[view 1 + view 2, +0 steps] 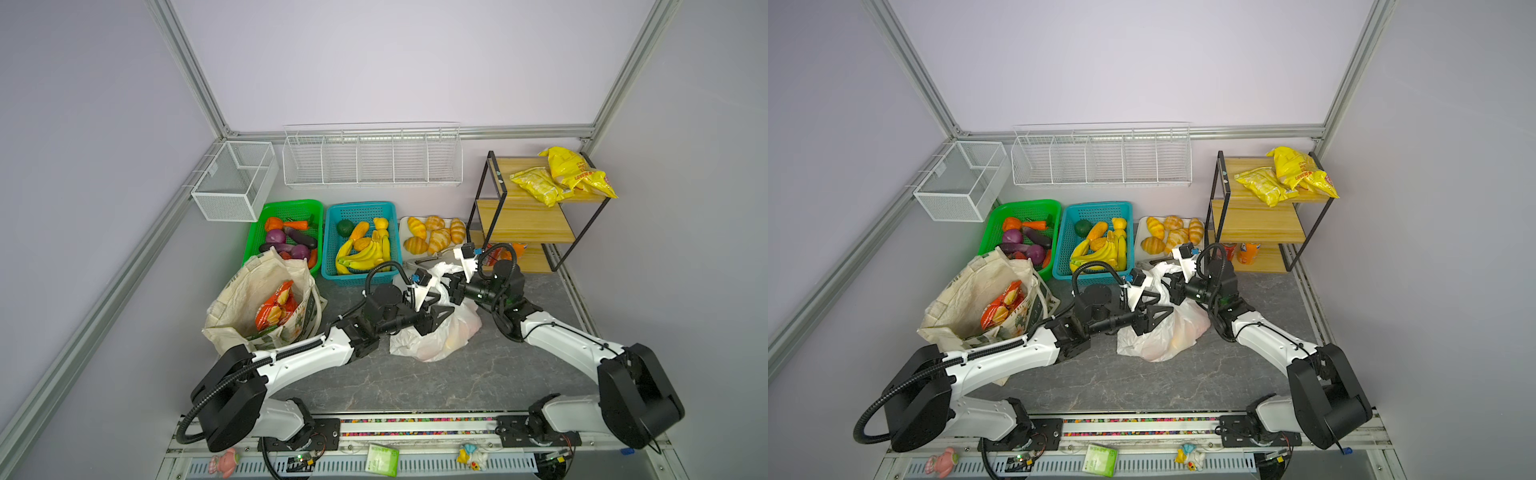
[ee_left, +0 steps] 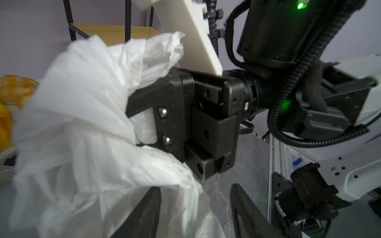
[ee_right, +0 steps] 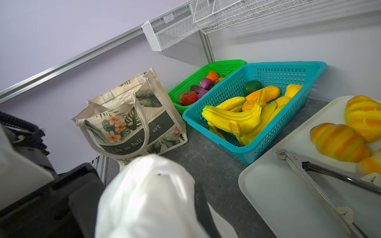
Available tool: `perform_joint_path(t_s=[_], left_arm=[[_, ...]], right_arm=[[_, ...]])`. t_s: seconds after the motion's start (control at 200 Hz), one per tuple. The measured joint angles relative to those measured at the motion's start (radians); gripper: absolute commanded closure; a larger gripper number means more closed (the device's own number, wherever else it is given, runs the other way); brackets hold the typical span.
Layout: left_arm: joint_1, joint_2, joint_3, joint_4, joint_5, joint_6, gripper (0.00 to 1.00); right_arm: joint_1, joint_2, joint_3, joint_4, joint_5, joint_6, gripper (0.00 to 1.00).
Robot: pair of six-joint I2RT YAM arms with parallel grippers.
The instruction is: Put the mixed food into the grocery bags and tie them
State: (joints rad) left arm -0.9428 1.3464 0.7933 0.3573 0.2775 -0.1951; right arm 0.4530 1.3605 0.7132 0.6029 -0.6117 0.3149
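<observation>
Two hands meet over the thin plastic bag (image 1: 415, 347) at the centre of the surface (image 1: 478, 386), canvas tote (image 1: 245, 291) at its 9 o'clock: right hand (image 2: 132, 107) pinching its bunched top, left hand (image 1: 439, 316) spread open; the film looks light, floppy and slippery, best taken by its gathered neck.

Pale lilac walls (image 1: 395, 62) edged with aluminium rails (image 1: 196, 79) enclose a dark grey marbled counter (image 1: 457, 374) carrying a black-framed wooden shelf unit (image 1: 523, 224) at back right.

Cannot tell the fruit (image 1: 455, 340) inside the plastic bag (image 1: 409, 345): only an orange blur. Cannot see fingertips of the right gripper (image 1: 444, 286), buried in its folds.
</observation>
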Motion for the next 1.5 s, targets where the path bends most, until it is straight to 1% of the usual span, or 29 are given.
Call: perform_joint_path(t_s=[0.17,0.285,0.335,0.425,0.495,0.6,0.67,0.77,0.875,1.08,1.295,1.5], left_arm=[[0.028,-0.109,-0.021,-0.051,-0.011,0.053,0.31],[0.052,-0.204,-0.050,-0.084,-0.045,0.071,0.31],[0.067,-0.244,-0.061,-0.094,-0.051,0.075,0.34],[0.108,-0.296,-0.070,-0.110,-0.079,0.080,0.48],[0.134,-0.308,-0.070,-0.120,-0.114,0.097,0.55],[0.145,-0.291,-0.069,-0.155,-0.151,0.145,0.65],[0.148,-0.262,-0.064,-0.185,-0.163,0.193,0.69],[0.152,-0.210,-0.042,-0.236,-0.165,0.258,0.71],[0.157,-0.162,-0.017,-0.256,-0.137,0.309,0.73],[0.158,-0.082,0.030,-0.253,-0.055,0.362,0.75],[0.158,-0.023,0.058,-0.235,-0.004,0.365,0.75],[0.158,-0.002,0.073,-0.204,0.008,0.356,0.70]], right_arm=[[0.000,0.002,0.000,0.017,-0.018,-0.001,0.93],[0.000,0.002,0.000,0.016,-0.020,-0.008,0.93],[0.000,0.002,0.000,0.016,-0.024,-0.013,0.94],[0.000,0.002,0.000,0.016,-0.037,-0.020,0.93],[-0.002,0.002,0.000,0.015,-0.045,-0.027,0.94],[-0.002,0.002,0.000,0.014,-0.053,-0.031,0.94],[-0.002,0.002,0.001,0.007,-0.060,-0.031,0.93],[-0.002,0.002,0.002,0.000,-0.064,-0.032,0.93],[-0.002,0.002,0.002,-0.003,-0.064,-0.032,0.94],[-0.002,0.002,0.002,-0.003,-0.064,-0.033,0.93],[-0.006,0.001,0.002,-0.011,-0.063,-0.043,0.94],[-0.006,0.001,0.002,-0.012,-0.063,-0.047,0.93]])
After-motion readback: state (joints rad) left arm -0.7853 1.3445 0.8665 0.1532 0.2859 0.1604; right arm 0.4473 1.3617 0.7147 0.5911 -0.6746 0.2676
